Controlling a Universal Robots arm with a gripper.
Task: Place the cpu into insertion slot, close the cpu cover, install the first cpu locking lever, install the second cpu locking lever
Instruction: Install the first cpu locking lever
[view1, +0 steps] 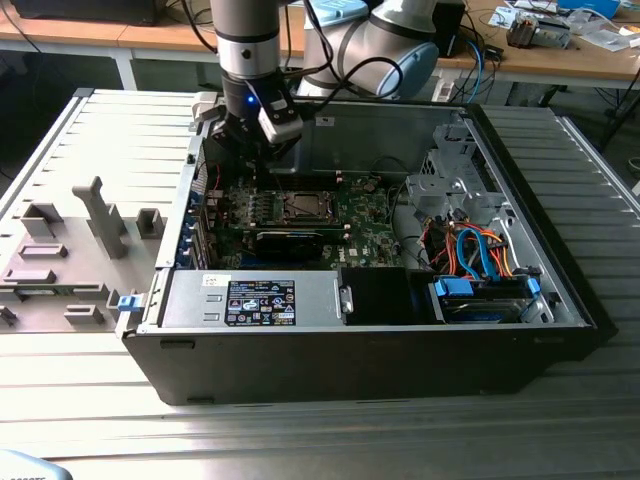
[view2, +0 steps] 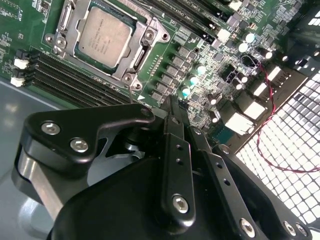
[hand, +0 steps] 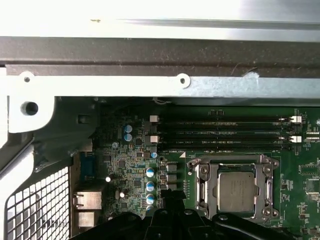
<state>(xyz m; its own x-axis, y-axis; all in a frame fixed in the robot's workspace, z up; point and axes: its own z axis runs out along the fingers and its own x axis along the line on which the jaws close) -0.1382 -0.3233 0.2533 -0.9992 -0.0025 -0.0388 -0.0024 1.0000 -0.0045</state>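
The cpu (view2: 104, 36) already sat in the insertion slot (view2: 131, 64) on the green motherboard (view2: 30, 30), silver top up, and the cpu cover (view2: 145, 42) looked down over it, framing the chip through its window. In the first wrist view the same stack showed: cpu (hand: 236, 190) inside the cover frame (hand: 202, 187).

Key relation: the tool (view2: 172, 107) hung over the board just beside the socket, not above it, on the side with the row of capacitors (view2: 192, 80). In the exterior view the tool (view1: 255, 150) was inside the open PC case (view1: 300, 355), toward that view's left of the socket (view1: 305, 206).

The fingers (view2: 175, 150) looked drawn together, tips nearly meeting, with nothing between them; no contact with the board that I could see.

Couldn't tell whether either locking lever was latched.
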